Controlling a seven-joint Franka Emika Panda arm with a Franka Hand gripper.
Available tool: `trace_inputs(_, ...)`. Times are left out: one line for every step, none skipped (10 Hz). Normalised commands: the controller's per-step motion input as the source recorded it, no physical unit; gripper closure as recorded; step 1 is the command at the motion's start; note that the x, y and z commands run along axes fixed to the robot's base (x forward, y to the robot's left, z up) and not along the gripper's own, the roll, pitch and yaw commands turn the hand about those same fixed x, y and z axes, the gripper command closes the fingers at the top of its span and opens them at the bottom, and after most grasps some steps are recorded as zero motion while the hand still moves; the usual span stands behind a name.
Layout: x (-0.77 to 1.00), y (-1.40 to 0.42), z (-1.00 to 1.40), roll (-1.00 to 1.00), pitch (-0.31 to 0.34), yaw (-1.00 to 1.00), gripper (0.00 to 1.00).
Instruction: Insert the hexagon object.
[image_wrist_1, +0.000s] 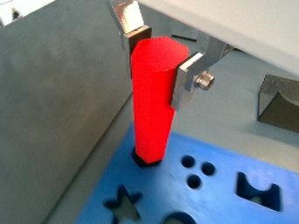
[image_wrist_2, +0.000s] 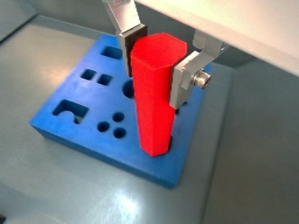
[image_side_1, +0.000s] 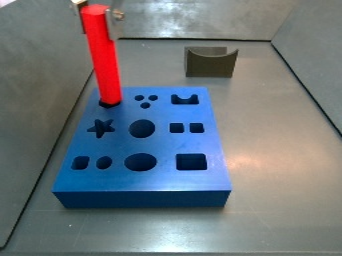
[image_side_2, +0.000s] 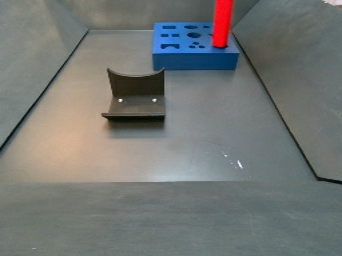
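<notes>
The hexagon object (image_wrist_1: 155, 96) is a long, glossy red rod standing upright, with its lower end just above a hole at a corner of the blue block (image_wrist_1: 163, 188). It shows in both wrist views (image_wrist_2: 155, 92) and both side views (image_side_1: 103, 60) (image_side_2: 223, 25). My gripper (image_wrist_2: 158, 59) is at the rod's top, its silver fingers (image_wrist_2: 184, 80) pressed on two opposite sides. In a wrist view the gripper (image_wrist_1: 163, 59) is shut on the rod. The blue block (image_side_1: 167, 145) has several differently shaped holes, one a star.
The dark fixture (image_side_1: 210, 62) with a curved notch stands on the grey floor apart from the block, also seen in a side view (image_side_2: 134, 97). Grey walls enclose the floor, one close beside the block's rod corner (image_wrist_1: 59, 96).
</notes>
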Motion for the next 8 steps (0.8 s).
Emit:
trace_inputs(-0.25, 0.15, -0.05, 0.00, 0.000, -0.30, 1.00)
trace_inputs(0.00, 0.00, -0.02, 0.00, 0.000, -0.09, 1.00)
trace_inputs(0.11, -0.08, -0.05, -0.06, 0.000, -0.05, 1.00)
trace_inputs(0.21, -0.21, 0.00, -0.04, 0.000, -0.07, 1.00)
trace_inputs(0.20, -0.19, -0.01, -0.03, 0.000, -0.12, 1.00)
trace_inputs(0.06, -0.15, -0.10, -0.04, 0.000, -0.17, 1.00)
trace_inputs(0.00, -0.07, -0.22, -0.04, -0.013, -0.17, 1.00)
trace_inputs(0.00, 0.00, -0.34, -0.04, -0.026, -0.21, 1.00)
